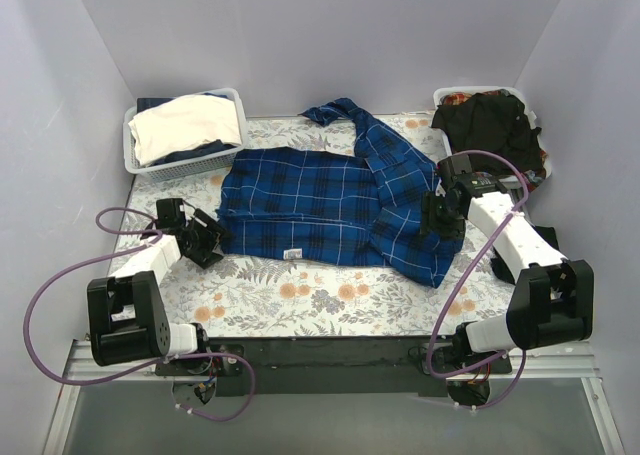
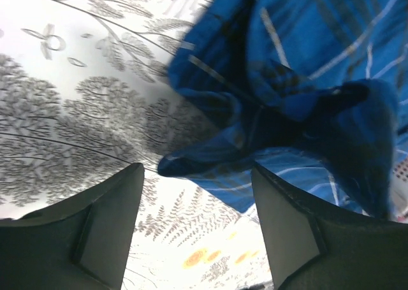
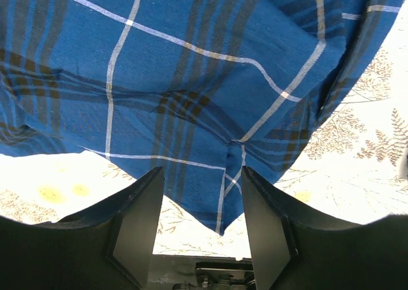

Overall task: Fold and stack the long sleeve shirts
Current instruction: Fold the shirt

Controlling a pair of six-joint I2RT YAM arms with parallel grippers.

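**Both claws spread at the plaid shirt's near edge, nothing pinched yet**

From where I stand, the royal-blue plaid cloth shirt [image 1: 320, 200] lies mostly flat on the flowered tablecloth [image 1: 300, 295], reaching from one claw to the other. The left claw [image 2: 196, 175] is spread wide. The shirt's rumpled corner sits just ahead of it, nearer its right finger than its left, and neither finger touches it. The right claw [image 3: 201, 175] is spread too. A pointed bit of hem dips into the gap between its fingers, and I see no pinch on it.

The plain black shirt [image 1: 490, 120] is heaped in a white lattice basket [image 1: 545, 170] beyond the right claw, well apart from it. A second white basket [image 1: 135, 160], holding a cream cloth [image 1: 188, 125], stands beyond the left claw.

My guess is that the step in hand is taking the two near corners for a fold. To do it well:

- The left claw should slide forward and a touch to its right, so the whole bunched corner goes between the fingers rather than one loose layer.
- The right claw is still above the hem point and needs to go down before it closes low on it.
- Both should then lift together and evenly, keeping the edge taut between them so the fold lands straight.
- A slanting panel lies over the shirt beside the right claw, and a lopsided lift could drag it askew.
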